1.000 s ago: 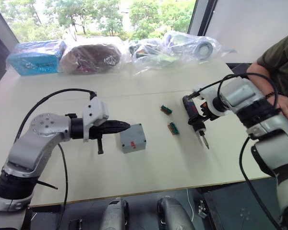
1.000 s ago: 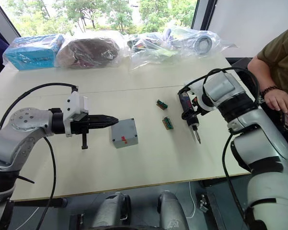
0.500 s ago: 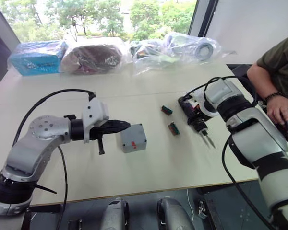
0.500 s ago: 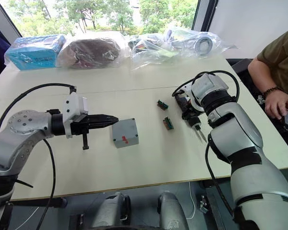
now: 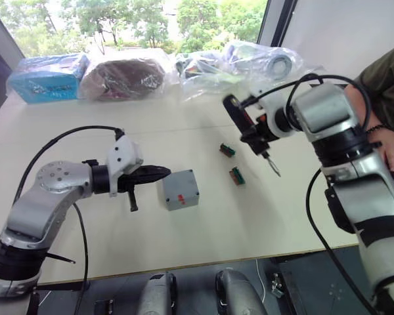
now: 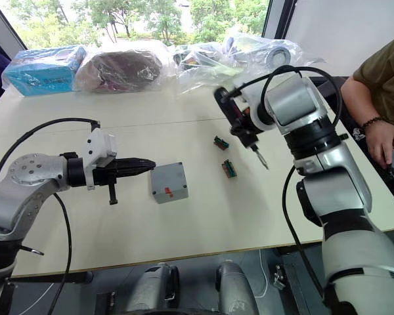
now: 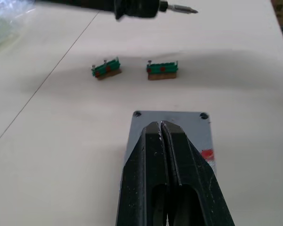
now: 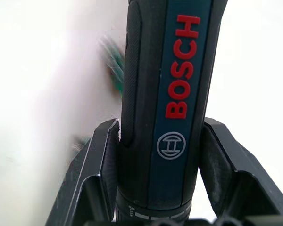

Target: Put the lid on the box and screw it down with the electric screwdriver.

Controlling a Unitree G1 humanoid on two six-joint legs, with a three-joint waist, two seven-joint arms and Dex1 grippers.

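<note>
Your right claw (image 6: pixel 241 126) grips the screwdriver (image 5: pixel 246 134), lifted clear of the counter (image 5: pixel 203 230) with its bit slanting down to the right of the two green pieces (image 5: pixel 232 163). The box (image 5: pixel 180 189) sits mid-counter with the lid (image 7: pixel 179 123) seemingly already on it; your left claw (image 5: pixel 163 172) is closed and empty, its tip at the box's left edge. Bring the bit upright over one corner hole before descending, and brace the box from the left so it cannot skid.
</note>
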